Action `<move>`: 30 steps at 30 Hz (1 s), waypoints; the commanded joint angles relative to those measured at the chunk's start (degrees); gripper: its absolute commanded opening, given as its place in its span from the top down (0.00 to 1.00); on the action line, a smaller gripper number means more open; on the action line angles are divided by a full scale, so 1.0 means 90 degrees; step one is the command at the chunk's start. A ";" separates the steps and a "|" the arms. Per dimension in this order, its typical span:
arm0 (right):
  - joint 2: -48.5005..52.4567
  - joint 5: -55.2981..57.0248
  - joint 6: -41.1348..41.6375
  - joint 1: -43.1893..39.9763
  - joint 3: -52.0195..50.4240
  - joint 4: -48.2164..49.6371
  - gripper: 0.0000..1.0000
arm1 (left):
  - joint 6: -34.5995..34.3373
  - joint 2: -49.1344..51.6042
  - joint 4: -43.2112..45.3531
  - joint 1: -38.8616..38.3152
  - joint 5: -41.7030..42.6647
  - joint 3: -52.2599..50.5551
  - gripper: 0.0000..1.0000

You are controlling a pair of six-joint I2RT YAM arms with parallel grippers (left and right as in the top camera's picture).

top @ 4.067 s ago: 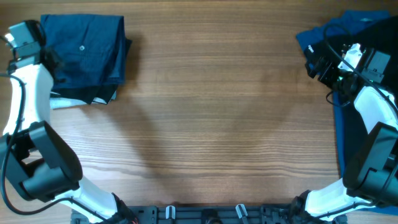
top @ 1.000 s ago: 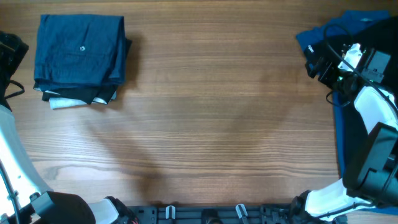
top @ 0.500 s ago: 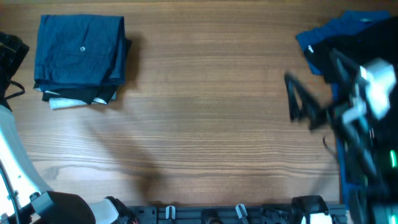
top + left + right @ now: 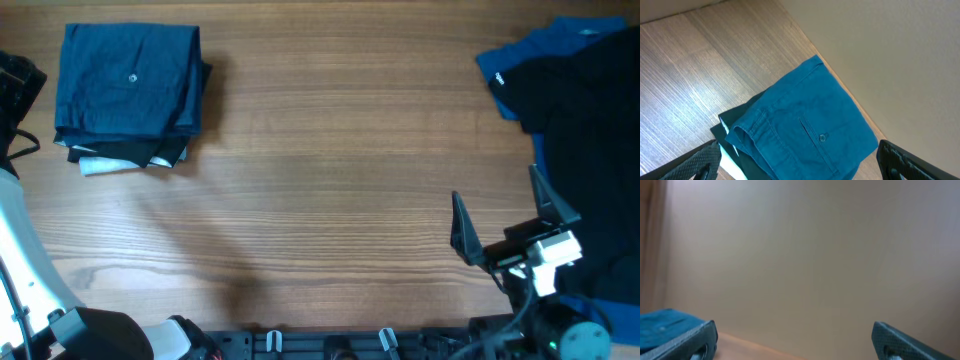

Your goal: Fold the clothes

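Observation:
A folded navy garment (image 4: 130, 80) with a small pale button (image 4: 133, 78) lies at the table's back left, on top of a folded black one (image 4: 130, 152). In the left wrist view the navy garment (image 4: 805, 125) lies below my left gripper (image 4: 800, 167), which is open, empty and above it. An unfolded pile lies at the right edge: brighter blue cloth (image 4: 515, 60) under black cloth (image 4: 590, 130). My right gripper (image 4: 505, 215) is open and empty, raised over the front right, left of the pile. The right wrist view shows its fingers (image 4: 795, 342) wide apart, a wall, and blue cloth (image 4: 660, 325).
A white scrap (image 4: 98, 167) sticks out under the left stack. My left arm (image 4: 15, 200) runs along the table's left edge. The wooden table (image 4: 330, 180) shows between the two cloth groups. A wall (image 4: 900, 60) stands behind the back edge.
My right gripper has left the pile at the back right and swung to the front right, raised and empty. Earlier, my left arm drew back from the folded stack to the left edge.

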 commanded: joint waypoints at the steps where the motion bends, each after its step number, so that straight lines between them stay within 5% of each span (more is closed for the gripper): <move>1: -0.0233 0.0403 0.0051 -0.0070 -0.0767 0.0389 0.00 | 0.0007 0.0002 0.0019 0.0012 0.0032 -0.0005 0.00; 12: -0.0386 0.1158 0.0469 -0.0078 -0.1914 0.0401 0.00 | 0.0007 0.0002 0.0019 0.0012 0.0032 -0.0005 0.00; 23: -0.0381 0.0991 0.0811 -0.0075 -0.1919 -0.1059 0.00 | 0.0007 0.0002 0.0019 0.0012 0.0032 -0.0005 0.00; 30: -0.0299 0.1008 0.0809 -0.0075 -0.1916 -0.1030 0.01 | 0.0007 0.0002 0.0019 0.0012 0.0032 -0.0005 0.00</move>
